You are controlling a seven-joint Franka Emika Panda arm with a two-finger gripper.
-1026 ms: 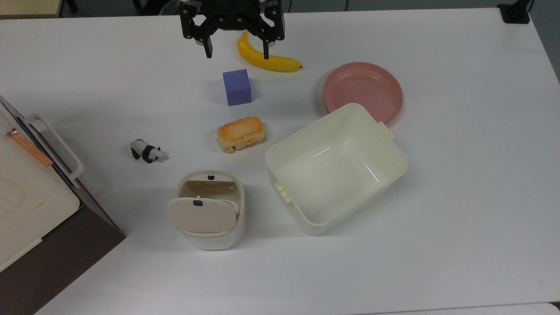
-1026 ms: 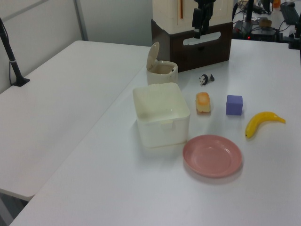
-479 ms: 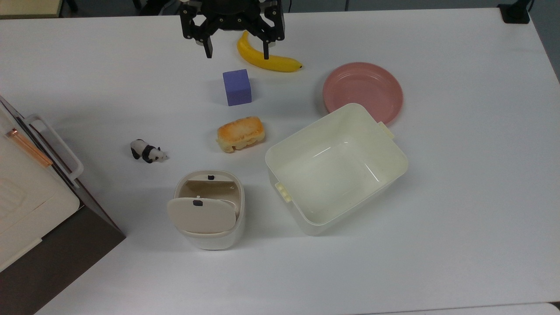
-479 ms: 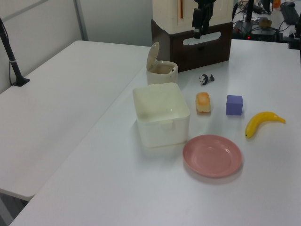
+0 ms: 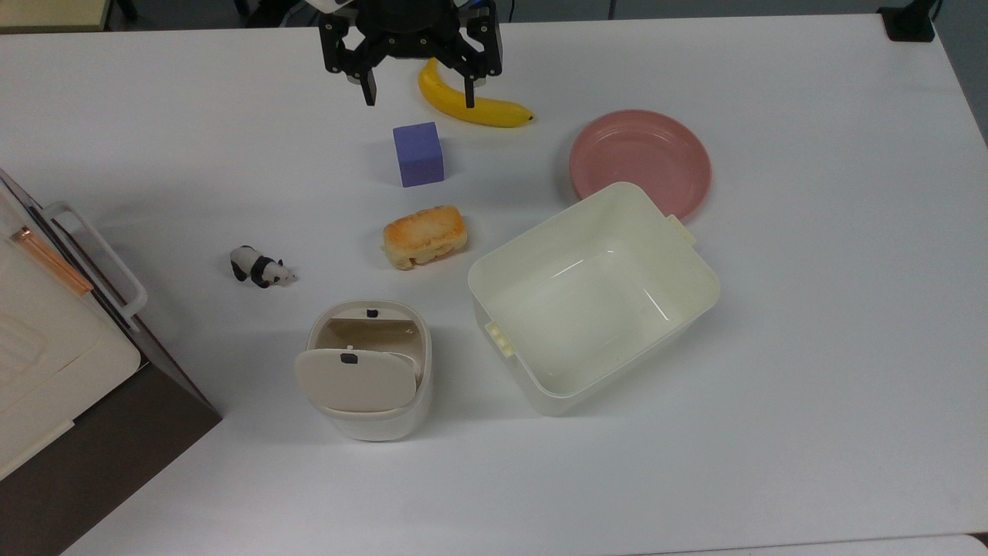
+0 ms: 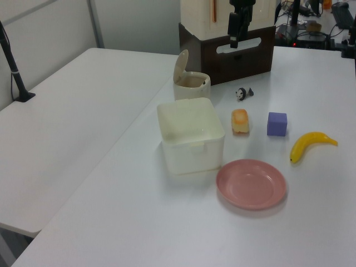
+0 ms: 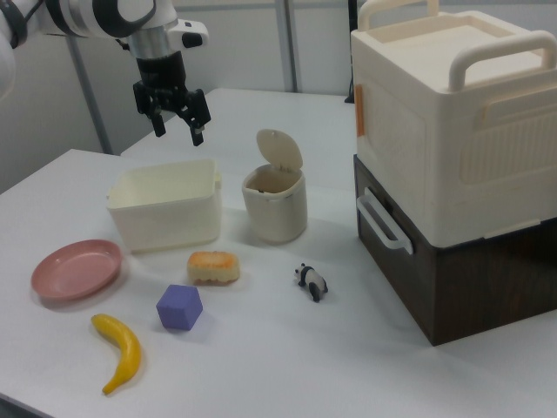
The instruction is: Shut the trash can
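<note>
Trash can: light, stiff plastic | lid raised; push its top edge down | gripper spread wide, empty, well apart

The top view's upper edge cuts off the gripper body.

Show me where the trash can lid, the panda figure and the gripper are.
trash can lid [image 5: 356,380], top view, middle of the raised lid.
panda figure [image 5: 261,268], top view, its body.
gripper [image 5: 417,96], top view, midway between its open fingertips.
</note>
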